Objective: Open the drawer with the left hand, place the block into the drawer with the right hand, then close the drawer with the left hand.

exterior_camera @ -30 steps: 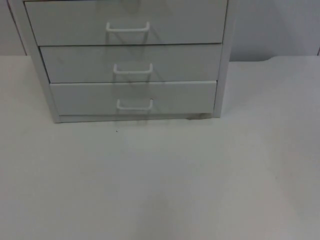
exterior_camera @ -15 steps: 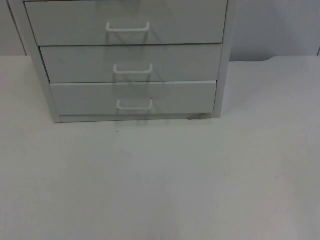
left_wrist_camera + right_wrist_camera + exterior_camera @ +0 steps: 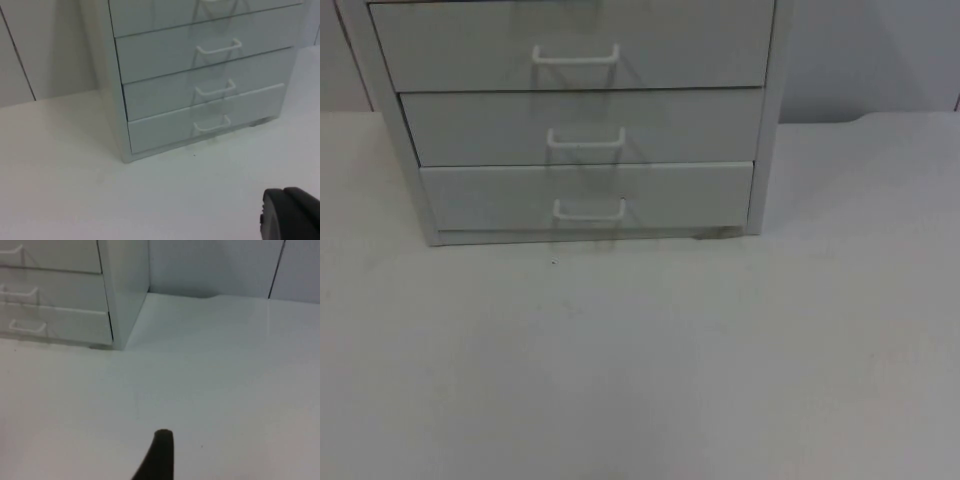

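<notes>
While all four visible drawers were shut, we judged the task at its opening or just finished; no block lay on the white table. The white drawer cabinet stood at the table's far edge against the partition, each front bearing a white loop handle. The left gripper and right gripper hung back from it; the left was shut, and we could not tell the state of the right's fingers. If opening came next, the left gripper needed to reach a handle.
</notes>
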{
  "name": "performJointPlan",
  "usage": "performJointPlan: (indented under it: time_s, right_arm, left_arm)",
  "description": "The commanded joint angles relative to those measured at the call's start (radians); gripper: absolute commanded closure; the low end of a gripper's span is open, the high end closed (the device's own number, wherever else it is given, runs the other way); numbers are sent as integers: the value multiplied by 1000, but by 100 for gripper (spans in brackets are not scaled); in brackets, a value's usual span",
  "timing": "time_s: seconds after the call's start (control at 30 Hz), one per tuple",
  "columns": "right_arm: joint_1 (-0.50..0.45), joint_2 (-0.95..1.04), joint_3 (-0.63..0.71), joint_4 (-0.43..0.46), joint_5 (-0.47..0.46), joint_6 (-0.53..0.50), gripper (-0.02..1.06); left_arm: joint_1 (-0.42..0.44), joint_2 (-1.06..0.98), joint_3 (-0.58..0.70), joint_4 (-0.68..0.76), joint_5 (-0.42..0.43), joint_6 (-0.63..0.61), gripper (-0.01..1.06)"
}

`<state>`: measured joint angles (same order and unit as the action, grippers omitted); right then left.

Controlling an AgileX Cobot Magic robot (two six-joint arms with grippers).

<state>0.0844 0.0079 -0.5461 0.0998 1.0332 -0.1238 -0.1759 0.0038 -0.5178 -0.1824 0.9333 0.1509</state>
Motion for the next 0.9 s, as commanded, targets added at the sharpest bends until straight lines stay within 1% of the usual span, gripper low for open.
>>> performJointPlan:
  time_s: [0.0, 0.07, 0.1, 0.2, 0.33, 0.43, 0.5, 0.53, 0.63, 0.67, 0.77, 0.83, 0.87]
  right_arm:
    - [-1, -8, 8, -18, 21, 11, 26]
    - [-1, -8, 10, -52, 62, 34, 26]
    - [-3, -8, 19, -73, 67, 41, 26]
    - [-3, -8, 29, -88, 46, 69, 26]
    - [-3, -8, 31, -139, 46, 136, 26]
    - [-3, -8, 31, -152, 46, 154, 26]
    - [-3, -8, 31, -154, 46, 154, 26]
    - [-3, -8, 31, -154, 46, 154, 26]
    - [-3, -8, 31, -152, 46, 135, 26]
    - [-3, -8, 31, -152, 46, 132, 26]
    - [-3, -8, 31, -150, 46, 124, 26]
    - [-3, -8, 31, -138, 46, 89, 26]
    - [-3, -8, 31, -138, 46, 89, 26]
  left_arm:
    - [3, -4, 5, -13, 1, 5, 105]
    - [3, -4, 5, -17, 8, 19, 105]
    - [3, -4, 5, -25, 9, 30, 105]
    - [3, -4, 5, -27, 11, 35, 105]
    - [3, -4, 3, -28, 27, 35, 105]
    - [3, -4, 1, -28, 36, 35, 105]
    - [3, -4, -3, -28, 63, 35, 105]
    - [3, -4, -3, -28, 63, 35, 105]
    - [3, -4, -3, -7, 151, 39, 105]
    - [3, -4, -3, 6, 162, 41, 105]
    - [3, -4, -3, 11, 152, 43, 105]
    - [3, -4, 14, -1, 148, 43, 105]
    - [3, -4, 14, -1, 148, 43, 105]
